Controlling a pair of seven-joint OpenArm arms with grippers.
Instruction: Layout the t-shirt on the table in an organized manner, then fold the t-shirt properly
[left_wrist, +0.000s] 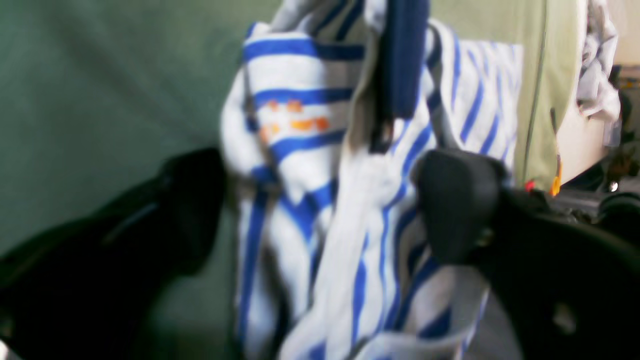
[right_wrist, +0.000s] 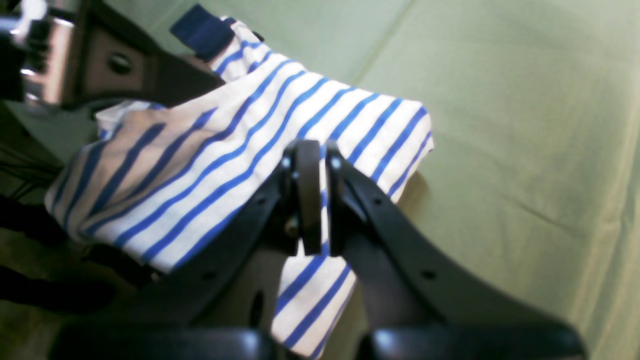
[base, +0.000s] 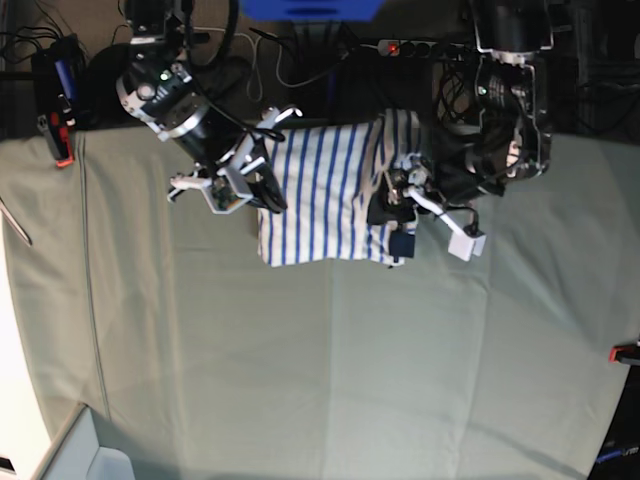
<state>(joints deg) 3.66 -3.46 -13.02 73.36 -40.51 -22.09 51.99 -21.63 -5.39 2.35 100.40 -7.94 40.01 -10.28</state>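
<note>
The t-shirt (base: 320, 190), white with blue stripes, lies bunched at the far middle of the table (base: 320, 360). My right gripper (base: 265, 195) is at its left edge. In the right wrist view the gripper (right_wrist: 317, 200) is shut and empty above the table (right_wrist: 525, 125). My left gripper (base: 392, 212) is at the shirt's right edge by the navy collar. In the left wrist view its jaws (left_wrist: 320, 205) stand wide apart with the bunched t-shirt (left_wrist: 350, 225) between them, over the table (left_wrist: 100, 75).
Red clamps sit at the table's left edge (base: 62, 158) and right edge (base: 625, 352). Cables and a power strip (base: 420, 47) lie behind the far edge. Both arm bases stand at the back.
</note>
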